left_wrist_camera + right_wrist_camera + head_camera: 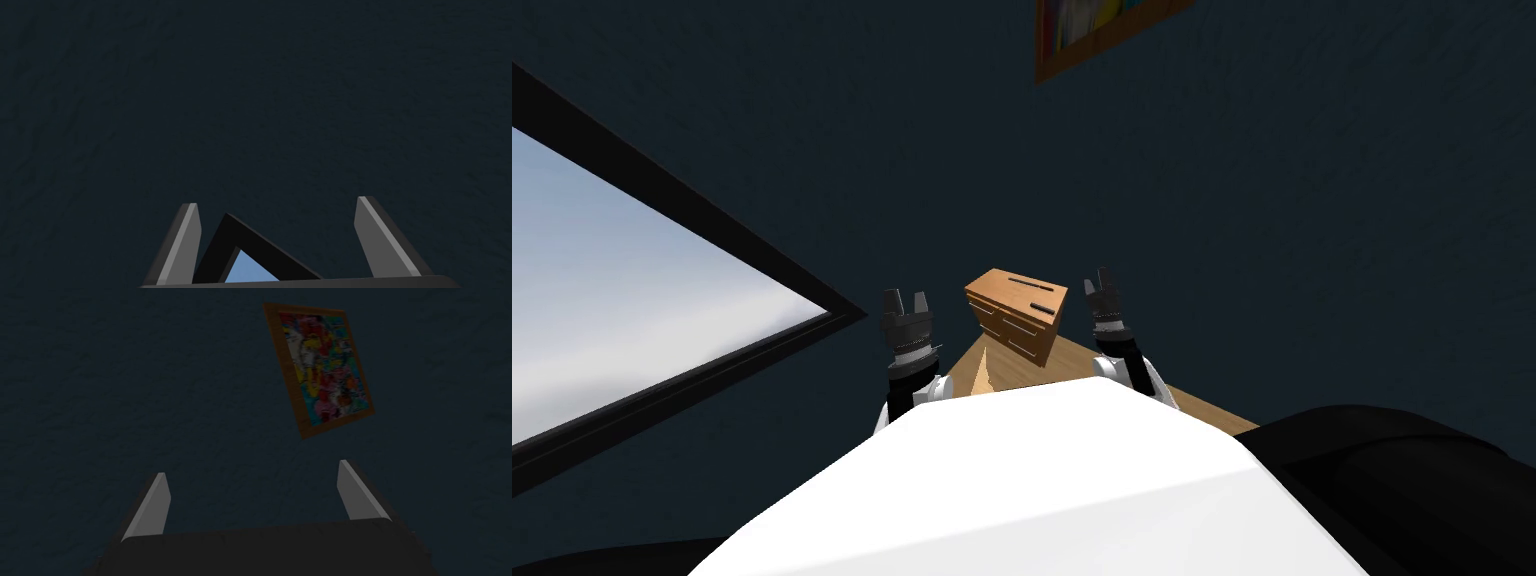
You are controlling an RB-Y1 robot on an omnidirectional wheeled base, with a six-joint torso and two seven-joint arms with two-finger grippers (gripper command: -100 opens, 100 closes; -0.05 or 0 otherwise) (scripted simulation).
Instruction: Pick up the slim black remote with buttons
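Left gripper [906,297] and right gripper [1100,280], fingers wide, poised flanking the dresser [1012,335] for approach; two dark strips [1029,285] on its top, either possibly the target.

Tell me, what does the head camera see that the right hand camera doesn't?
Head view's extras: a wooden drawer chest with two slim black things on top, a window, and the left claw. Right wrist view's extras: the whole colourful face of the painting, and the right claw up close with its fingers apart. Both share the dark wall, the painting's frame and the right claw.
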